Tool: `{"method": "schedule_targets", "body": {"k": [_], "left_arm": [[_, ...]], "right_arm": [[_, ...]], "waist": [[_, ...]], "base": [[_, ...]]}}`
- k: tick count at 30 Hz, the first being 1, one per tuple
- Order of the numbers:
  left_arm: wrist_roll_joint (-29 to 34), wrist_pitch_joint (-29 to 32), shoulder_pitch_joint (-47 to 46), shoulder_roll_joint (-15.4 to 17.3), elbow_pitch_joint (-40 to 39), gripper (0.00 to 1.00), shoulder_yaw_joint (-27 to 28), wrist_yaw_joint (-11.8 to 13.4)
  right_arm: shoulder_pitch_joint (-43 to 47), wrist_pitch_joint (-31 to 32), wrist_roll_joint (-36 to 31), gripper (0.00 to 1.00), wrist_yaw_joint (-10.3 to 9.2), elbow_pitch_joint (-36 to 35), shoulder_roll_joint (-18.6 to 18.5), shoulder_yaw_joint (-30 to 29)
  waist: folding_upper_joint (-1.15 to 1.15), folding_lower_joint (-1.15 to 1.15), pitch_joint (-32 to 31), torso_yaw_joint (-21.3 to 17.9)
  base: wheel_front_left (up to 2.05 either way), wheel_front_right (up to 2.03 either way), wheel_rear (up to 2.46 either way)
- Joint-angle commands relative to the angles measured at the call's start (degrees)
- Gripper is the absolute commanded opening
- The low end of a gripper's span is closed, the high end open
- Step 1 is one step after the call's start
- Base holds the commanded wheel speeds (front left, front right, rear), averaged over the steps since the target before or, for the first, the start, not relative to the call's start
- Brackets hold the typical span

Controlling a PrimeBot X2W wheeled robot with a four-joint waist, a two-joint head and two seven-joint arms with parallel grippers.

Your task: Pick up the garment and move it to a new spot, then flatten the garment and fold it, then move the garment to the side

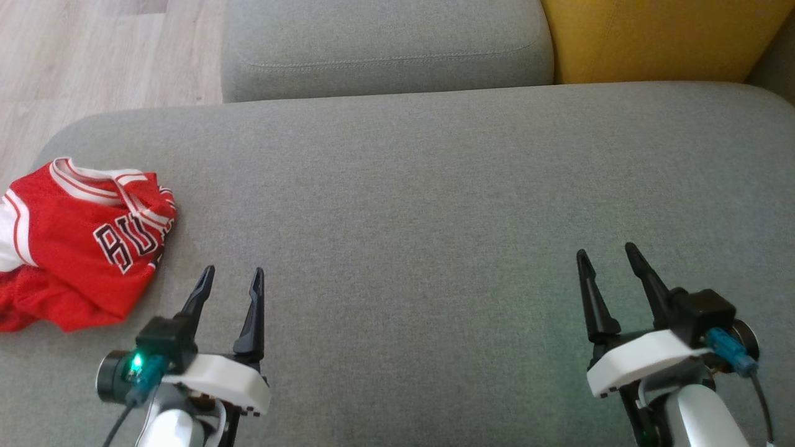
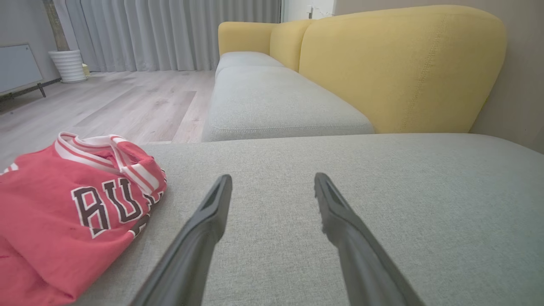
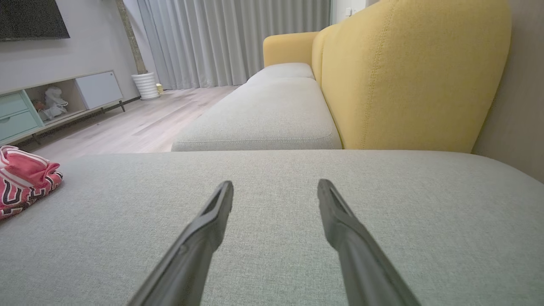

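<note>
With my left gripper (image 1: 234, 270) and right gripper (image 1: 605, 249) spread and empty, I'd pinch the jersey (image 1: 81, 248) deep at its raised collar fold.

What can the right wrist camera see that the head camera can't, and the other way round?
Right wrist view, not the head view: the grey curtains, a white ribbed pot, a low cabinet with teal drawers and a dark screen on the wall.

Head view, not the right wrist view: the left end effector, open, near the red jersey but apart from it.

Both: the red jersey lying at the left edge of the grey cushion, the yellow backrest, the wood floor, and the right end effector, open and empty.
</note>
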Motion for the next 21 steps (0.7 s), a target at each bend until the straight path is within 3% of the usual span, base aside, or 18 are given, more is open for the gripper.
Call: {"method": "schedule_targets", "body": {"k": [1,7,21], "left_arm": [[1.6,-0.8,-3.6,0.9,-1.5,1.0,1.5,0.4],[3.9,-1.8,-3.5,0.5,-0.6,1.0,1.6,0.4],[2.1,-1.8,-3.6,-0.5,0.7,1.0,2.7,-0.4]], "right_arm": [[-2.1,-0.8,-1.4,1.0,0.42,-1.9,0.0,1.5],[-2.1,-1.4,-3.0,1.0,0.44,-1.9,0.1,1.2],[-2.1,-2.1,3.7,1.0,0.44,-0.6,0.1,0.5]], "waist": [[0.0,0.0,0.0,0.0],[0.0,0.0,0.0,0.1],[0.0,0.0,0.2,0.1]], "base": [[0.0,0.0,0.0],[0.0,0.0,0.0],[0.0,0.0,0.0]]}}
